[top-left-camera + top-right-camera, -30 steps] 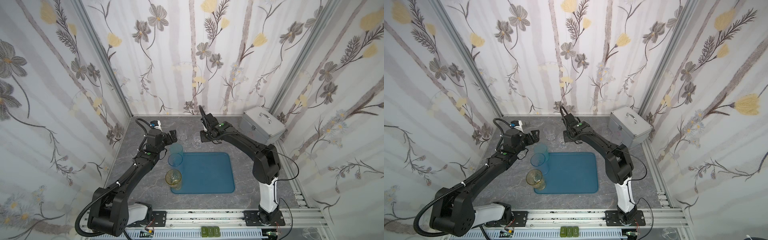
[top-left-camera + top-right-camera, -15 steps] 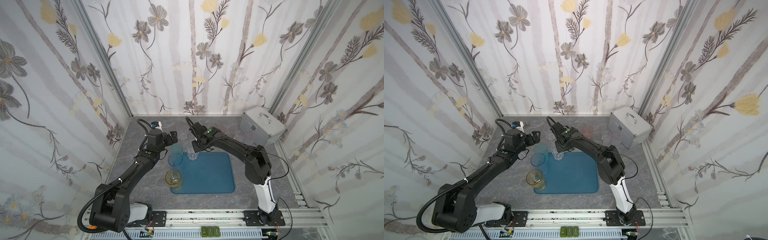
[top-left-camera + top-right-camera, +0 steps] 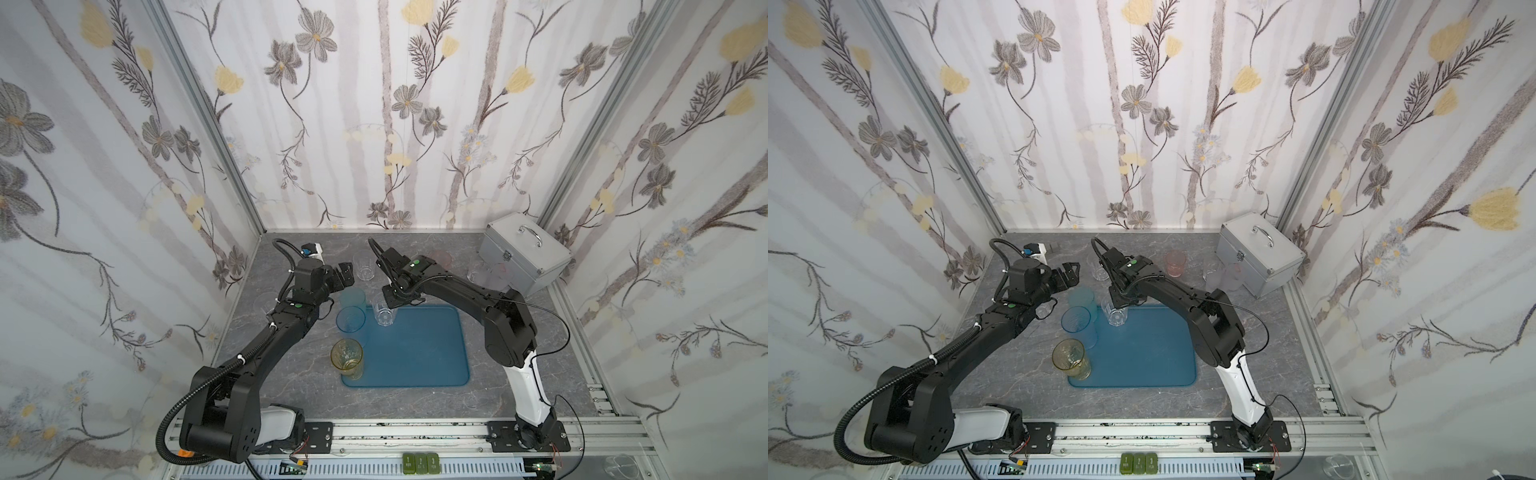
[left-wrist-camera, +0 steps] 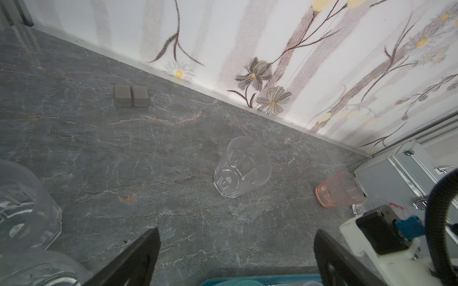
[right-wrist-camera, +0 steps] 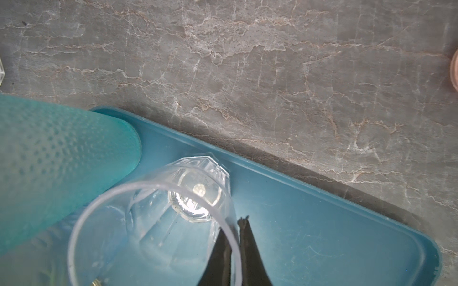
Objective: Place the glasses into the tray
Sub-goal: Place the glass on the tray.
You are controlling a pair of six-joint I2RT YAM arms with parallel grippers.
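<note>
**Clear tumbler has come from the far table to the tray's far-left corner**

The right gripper [image 5: 235, 224] is pinched on the rim of the clear faceted tumbler [image 3: 384, 314], now upright on or just above the teal tray [image 3: 419, 357], beside the light blue tumbler [image 3: 351, 321]. Letting go looks like the next step. The left gripper [image 4: 234, 239], jaws wide apart and empty, faces another clear tumbler [image 4: 242, 168] on the far table.
</note>
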